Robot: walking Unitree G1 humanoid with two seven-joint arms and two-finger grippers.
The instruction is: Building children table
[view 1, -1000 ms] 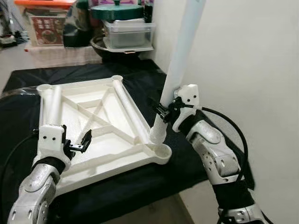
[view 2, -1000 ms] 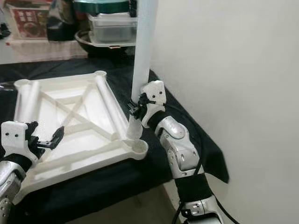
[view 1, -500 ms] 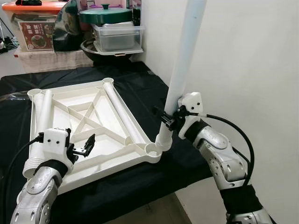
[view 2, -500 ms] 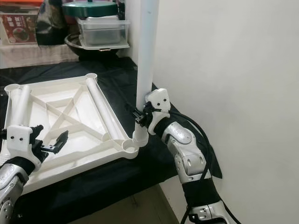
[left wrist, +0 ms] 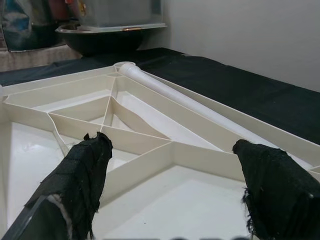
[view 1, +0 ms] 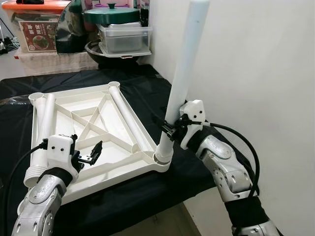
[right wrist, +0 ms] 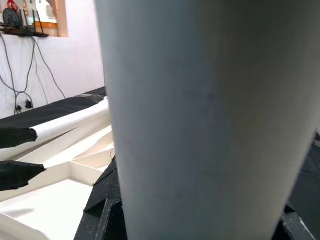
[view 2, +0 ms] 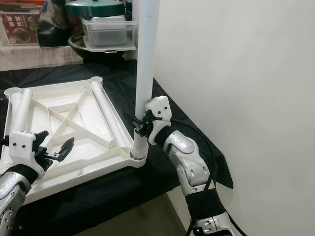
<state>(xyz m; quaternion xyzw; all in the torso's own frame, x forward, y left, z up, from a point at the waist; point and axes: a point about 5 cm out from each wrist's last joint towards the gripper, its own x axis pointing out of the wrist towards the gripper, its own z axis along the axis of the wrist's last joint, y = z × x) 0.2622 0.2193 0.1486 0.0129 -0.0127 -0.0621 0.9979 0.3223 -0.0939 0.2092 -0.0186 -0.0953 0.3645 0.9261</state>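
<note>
The white children's tabletop (view 1: 114, 169) lies upside down on a black cloth. My right gripper (view 1: 169, 129) is shut on a long white leg tube (view 1: 184, 64) low on its length. The tube stands nearly upright, leaning slightly away, with its lower end at the near right corner socket (view 1: 162, 158). In the right wrist view the leg tube (right wrist: 200, 100) is very close. My left gripper (view 1: 94, 151) is open just above the tabletop's near ribs, its black fingers (left wrist: 80, 180) spread apart with nothing between them. Three more legs (view 1: 125, 115) lie flat inside the tabletop along its sides.
The black-clothed table (view 1: 147, 83) ends just in front of the tabletop. A white wall (view 1: 256, 73) stands close on the right. Behind the table are a green-lidded pot (view 1: 110, 12), a clear plastic box (view 1: 125, 37) and a black wok (view 1: 98, 51).
My right gripper has carried the leg a little leftward, and its lower end has gone from beside the corner onto the corner socket. The left gripper has also moved a little.
</note>
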